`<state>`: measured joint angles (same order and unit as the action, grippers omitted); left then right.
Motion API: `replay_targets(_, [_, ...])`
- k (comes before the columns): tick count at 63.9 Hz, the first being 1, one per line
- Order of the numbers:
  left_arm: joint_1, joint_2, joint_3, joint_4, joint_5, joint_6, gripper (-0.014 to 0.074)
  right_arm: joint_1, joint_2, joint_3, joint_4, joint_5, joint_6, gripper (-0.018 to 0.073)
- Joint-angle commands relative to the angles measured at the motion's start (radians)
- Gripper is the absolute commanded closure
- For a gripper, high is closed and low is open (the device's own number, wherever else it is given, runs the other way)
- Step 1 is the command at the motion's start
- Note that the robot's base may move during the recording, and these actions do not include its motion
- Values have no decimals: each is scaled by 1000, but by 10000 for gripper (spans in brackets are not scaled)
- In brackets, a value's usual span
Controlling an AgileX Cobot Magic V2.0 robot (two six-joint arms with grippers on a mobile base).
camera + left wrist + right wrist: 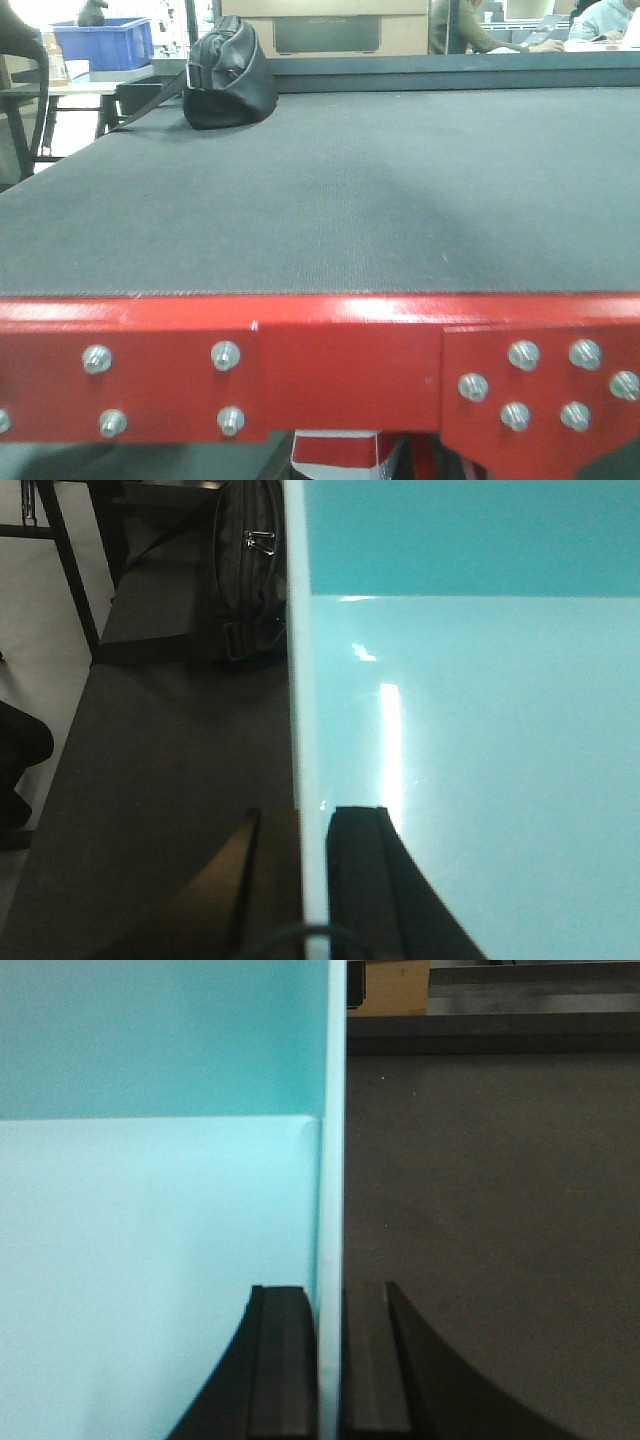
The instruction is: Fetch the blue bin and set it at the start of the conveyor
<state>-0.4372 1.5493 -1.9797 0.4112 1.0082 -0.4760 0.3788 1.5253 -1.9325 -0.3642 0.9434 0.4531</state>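
The blue bin point(480, 730) is a light cyan tub that fills the right side of the left wrist view and the left side of the right wrist view point(150, 1210). My left gripper point(305, 880) is shut on the bin's left wall, one finger inside and one outside. My right gripper point(330, 1360) is shut on the bin's right wall the same way. Dark belt shows beside the bin in both wrist views. In the front view the conveyor start point(330, 190) is a grey belt edged by a red bolted frame point(340, 350). Bin and grippers are out of that view.
A black bag point(225, 75) lies on the belt at the far left, and it also shows ahead of the bin's left wall point(250, 560). A dark blue crate point(100, 40) stands on a table beyond. A cardboard box point(390, 985) sits past the belt's far end.
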Motion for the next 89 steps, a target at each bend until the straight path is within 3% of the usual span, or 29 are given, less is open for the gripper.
replay_targets(1, [-4,-18,-10,22,-35,4,708,-6,-13,-9,-20,-32,-11,721])
replay_targets(89, [-4,-18,-10,22,-35,4,708,-6,-13,-9,-18,-39,-11,721])
